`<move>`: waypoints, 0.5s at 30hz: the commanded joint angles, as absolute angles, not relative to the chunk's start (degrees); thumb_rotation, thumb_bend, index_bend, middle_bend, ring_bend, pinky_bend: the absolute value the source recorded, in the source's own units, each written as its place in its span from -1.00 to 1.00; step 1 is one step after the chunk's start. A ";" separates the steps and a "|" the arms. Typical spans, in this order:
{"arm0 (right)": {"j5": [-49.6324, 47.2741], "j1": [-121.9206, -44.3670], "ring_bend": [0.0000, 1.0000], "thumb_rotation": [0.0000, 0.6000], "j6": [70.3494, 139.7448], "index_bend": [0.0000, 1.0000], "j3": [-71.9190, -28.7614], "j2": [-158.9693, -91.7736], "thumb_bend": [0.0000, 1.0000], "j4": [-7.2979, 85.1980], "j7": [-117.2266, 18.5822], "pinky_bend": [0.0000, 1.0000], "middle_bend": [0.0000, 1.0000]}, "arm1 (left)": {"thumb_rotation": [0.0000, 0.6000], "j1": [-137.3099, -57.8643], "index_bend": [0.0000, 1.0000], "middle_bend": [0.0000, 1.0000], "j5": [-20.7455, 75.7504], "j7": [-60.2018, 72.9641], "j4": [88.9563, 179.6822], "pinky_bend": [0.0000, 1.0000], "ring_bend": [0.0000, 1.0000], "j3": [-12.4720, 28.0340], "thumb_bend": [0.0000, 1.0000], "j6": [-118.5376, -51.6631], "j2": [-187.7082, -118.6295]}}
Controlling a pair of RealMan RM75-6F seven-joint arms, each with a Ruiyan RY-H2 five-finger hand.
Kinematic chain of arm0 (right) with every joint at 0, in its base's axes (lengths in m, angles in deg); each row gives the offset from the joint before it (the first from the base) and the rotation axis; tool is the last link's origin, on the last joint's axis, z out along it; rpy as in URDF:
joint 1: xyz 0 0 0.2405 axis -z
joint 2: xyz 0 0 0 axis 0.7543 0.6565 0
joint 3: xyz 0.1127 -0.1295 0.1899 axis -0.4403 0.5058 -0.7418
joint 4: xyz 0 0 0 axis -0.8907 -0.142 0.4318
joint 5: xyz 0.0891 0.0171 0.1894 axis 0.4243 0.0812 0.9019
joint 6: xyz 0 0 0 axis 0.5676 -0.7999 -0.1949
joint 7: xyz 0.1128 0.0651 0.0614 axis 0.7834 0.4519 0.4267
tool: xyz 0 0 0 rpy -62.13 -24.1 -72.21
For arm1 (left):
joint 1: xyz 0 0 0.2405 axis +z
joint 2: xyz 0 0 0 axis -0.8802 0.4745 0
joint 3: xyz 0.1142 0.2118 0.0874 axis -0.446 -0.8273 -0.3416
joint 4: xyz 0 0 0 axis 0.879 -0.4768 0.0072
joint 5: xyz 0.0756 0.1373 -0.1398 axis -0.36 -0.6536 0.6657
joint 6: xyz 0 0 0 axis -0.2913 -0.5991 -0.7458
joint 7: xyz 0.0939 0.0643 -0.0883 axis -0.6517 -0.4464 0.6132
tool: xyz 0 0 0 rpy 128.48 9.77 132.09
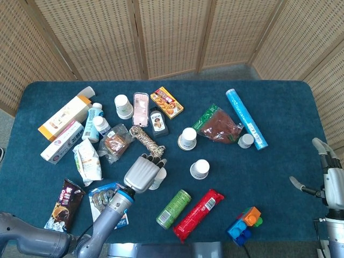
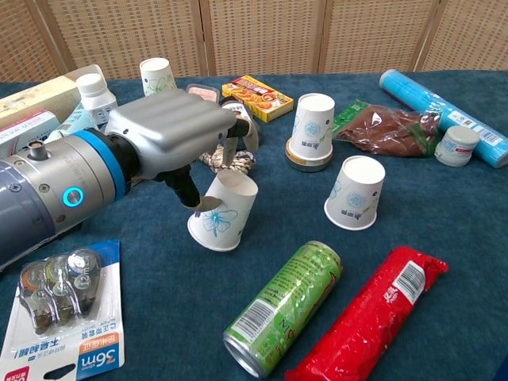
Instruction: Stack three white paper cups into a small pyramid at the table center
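The left hand gripped an upturned white paper cup with a blue flower print, fingers behind its far side and thumb against its side, so that the cup leaned with its rim tipped off the blue cloth-covered table. Two more upturned white paper cups stood to its right: one near the middle, another behind it on a round tin lid. A green drink can lay just in front. This looked like the first step, carrying a base cup toward the centre; next it would need setting down upright beside the nearer cup. The right hand hung open and empty at the table's edge.
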State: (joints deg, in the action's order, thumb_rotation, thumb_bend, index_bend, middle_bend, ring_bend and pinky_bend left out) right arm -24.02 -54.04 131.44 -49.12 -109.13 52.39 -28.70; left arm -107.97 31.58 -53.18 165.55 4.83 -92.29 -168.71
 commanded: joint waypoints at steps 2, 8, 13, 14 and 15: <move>-24.26 -54.01 -0.81 1.00 131.59 -1.00 -49.03 -109.16 -0.72 52.55 -28.95 -0.70 -0.93 | 1.00 -107.96 -0.50 -0.19 34.82 -55.35 166.33 0.01 -0.22 4.90 -0.42 -92.97 -168.82; -24.14 -54.04 -0.81 1.00 131.55 -1.00 -49.14 -109.20 -0.72 52.47 -28.89 -0.70 -0.93 | 1.00 -108.14 -0.42 -0.12 37.77 -57.04 167.12 0.16 -0.11 4.59 -0.42 -93.19 -168.75; -24.27 -54.04 -0.81 1.00 131.59 -1.00 -49.11 -109.23 -0.72 52.41 -28.96 -0.70 -0.93 | 1.00 -108.30 -0.33 0.10 38.48 -57.89 166.77 0.39 0.11 4.43 -0.41 -94.15 -169.43; -24.28 -54.03 -0.81 1.00 131.61 -1.00 -49.10 -109.24 -0.72 52.39 -28.97 -0.70 -0.93 | 1.00 -108.30 -0.30 0.15 38.82 -58.02 166.84 0.43 0.17 4.42 -0.40 -94.26 -169.54; -24.28 -54.05 -0.81 1.00 131.59 -1.00 -49.12 -109.25 -0.72 52.37 -28.97 -0.70 -0.93 | 1.00 -108.38 -0.28 0.18 39.05 -58.24 166.87 0.47 0.20 4.39 -0.40 -94.36 -169.59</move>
